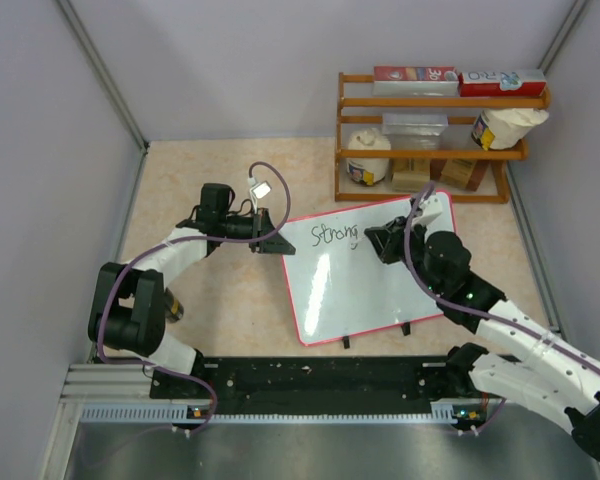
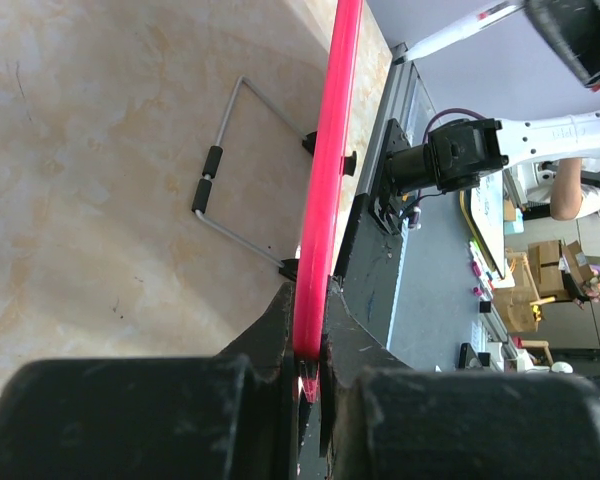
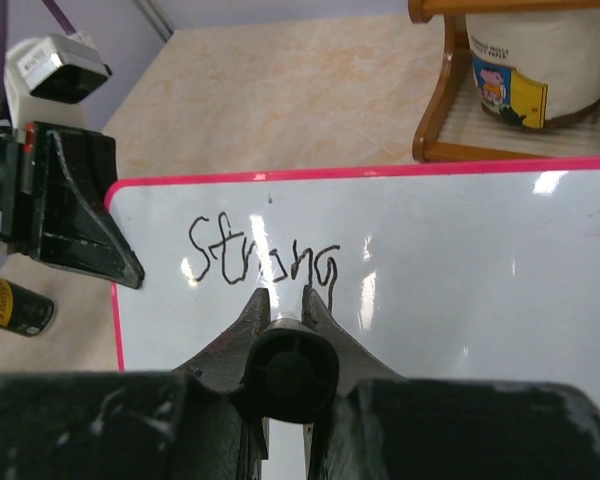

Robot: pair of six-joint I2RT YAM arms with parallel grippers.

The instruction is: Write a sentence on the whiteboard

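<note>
**Board clamped, one word written**

The board (image 1: 360, 295) sits mid-table, skewed, its far right corner near the rack (image 1: 435, 130). The left gripper (image 1: 270, 240) pinches the red frame at the board's far left corner, jaws closed on the edge (image 2: 325, 180). The right gripper (image 3: 285, 305) is over the board's far part, jaws closed around a pen (image 3: 290, 372). Of the sentence (image 3: 265, 262), only "Strong" shows, along the far edge, just beyond the right gripper's fingertips.
</note>
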